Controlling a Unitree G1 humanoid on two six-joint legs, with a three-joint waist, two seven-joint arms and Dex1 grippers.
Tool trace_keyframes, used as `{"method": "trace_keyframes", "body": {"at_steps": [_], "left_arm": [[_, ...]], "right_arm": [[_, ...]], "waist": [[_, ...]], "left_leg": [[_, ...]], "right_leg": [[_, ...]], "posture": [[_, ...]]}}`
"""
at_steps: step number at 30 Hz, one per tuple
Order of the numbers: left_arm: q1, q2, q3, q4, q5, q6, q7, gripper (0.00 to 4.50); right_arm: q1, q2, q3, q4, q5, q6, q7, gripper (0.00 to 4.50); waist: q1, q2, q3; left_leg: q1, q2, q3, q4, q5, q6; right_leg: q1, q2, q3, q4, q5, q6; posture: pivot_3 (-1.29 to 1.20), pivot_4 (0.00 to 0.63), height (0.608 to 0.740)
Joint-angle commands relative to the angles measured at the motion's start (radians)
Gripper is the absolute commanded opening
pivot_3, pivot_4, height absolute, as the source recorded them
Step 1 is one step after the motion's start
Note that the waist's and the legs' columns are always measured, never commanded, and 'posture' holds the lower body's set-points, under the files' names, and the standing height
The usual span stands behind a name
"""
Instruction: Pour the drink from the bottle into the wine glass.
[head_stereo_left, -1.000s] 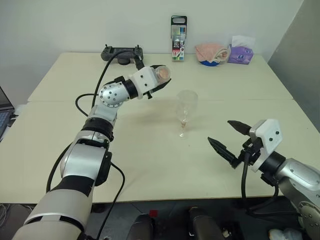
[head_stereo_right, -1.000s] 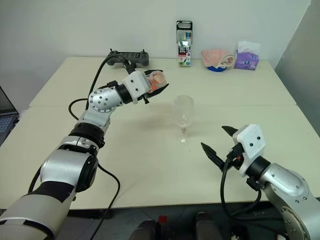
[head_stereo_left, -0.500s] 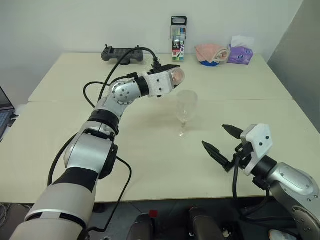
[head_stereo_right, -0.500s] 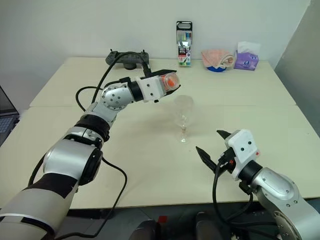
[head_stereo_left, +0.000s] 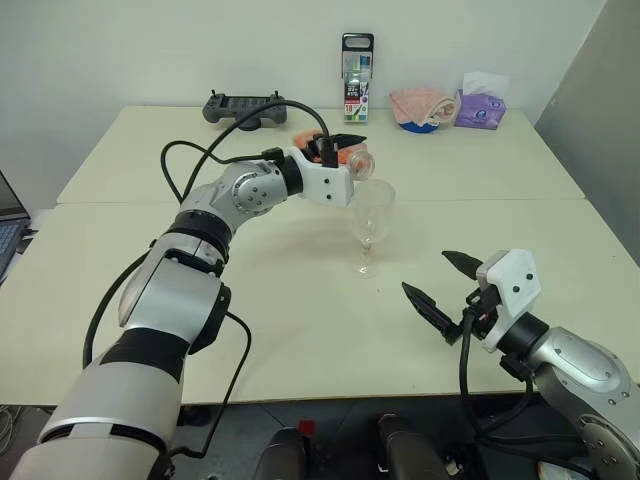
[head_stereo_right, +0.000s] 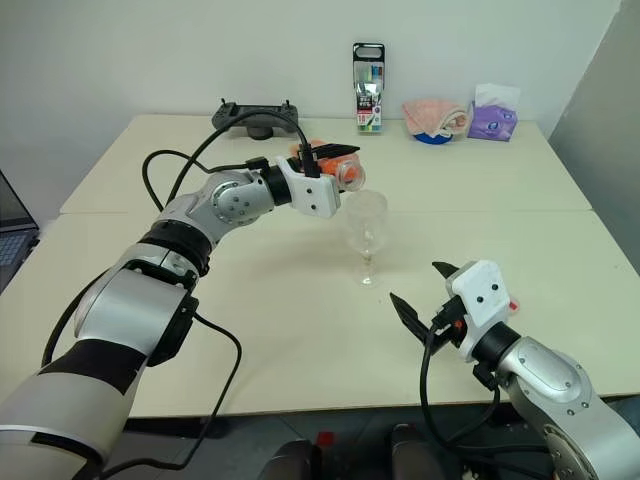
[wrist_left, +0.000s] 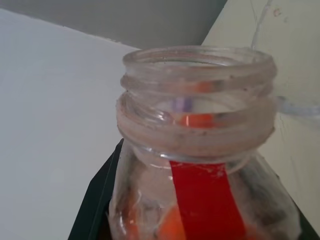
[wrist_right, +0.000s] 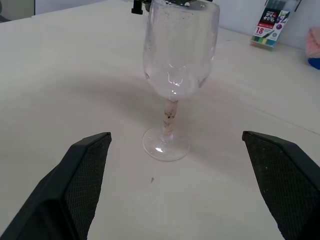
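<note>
**Bottle tipped at the rim of the glass**

The bottle (wrist_left: 200, 165) lies on its side, clamped in the left tool (head_stereo_left: 345, 150). It is clear plastic with a red label strip, uncapped, its threaded mouth open; orange-red drink (wrist_left: 167, 225) sits low in its body. Its mouth reaches the rim of the wine glass (head_stereo_left: 370, 215), at about ten o'clock from the bowl. The glass stands upright mid-surface (head_stereo_left: 300, 330), clear, with a reddish tint in the stem. The right tool (head_stereo_left: 452, 287) hovers at about four o'clock from the glass, fingers spread wide, holding nothing. Along the far edge stand a black controller (head_stereo_left: 243, 106), a marker pack (head_stereo_left: 356, 78), a pink cloth (head_stereo_left: 422, 103) and a purple tissue pack (head_stereo_left: 481, 105), all well apart from the glass.
</note>
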Motion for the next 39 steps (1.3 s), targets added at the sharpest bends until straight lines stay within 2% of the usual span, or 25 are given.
{"method": "trace_keyframes", "body": {"at_steps": [1,19,39], "left_arm": [[-0.062,0.012,-0.019,-0.016,0.037,0.002,0.101,1.77],[-0.129,0.030,-0.161,-0.003,0.211,0.006,0.345,1.76],[-0.147,0.037,-0.196,0.022,0.251,0.031,0.382,1.76]], "right_arm": [[-0.021,-0.009,-0.006,-0.080,0.008,-0.011,-0.004,4.50],[-0.093,-0.004,-0.001,-0.084,0.033,0.022,-0.022,4.50],[-0.134,-0.008,0.015,-0.066,0.041,0.025,-0.040,4.50]], "waist": [[0.000,0.000,0.000],[0.000,0.000,0.000],[0.000,0.000,0.000]], "left_leg": [[0.000,0.000,0.000,0.000,0.000,0.000],[-0.003,-0.001,0.000,0.012,0.000,0.000],[-0.003,-0.001,0.000,0.012,0.000,0.000]], "right_leg": [[0.000,0.000,0.000,0.000,0.000,0.000],[0.002,-0.001,0.001,0.001,0.004,0.006],[0.002,-0.001,0.001,0.001,0.004,0.006]], "posture": [[0.00,0.150,0.740],[0.00,0.150,0.740],[0.00,0.150,0.740]]}}
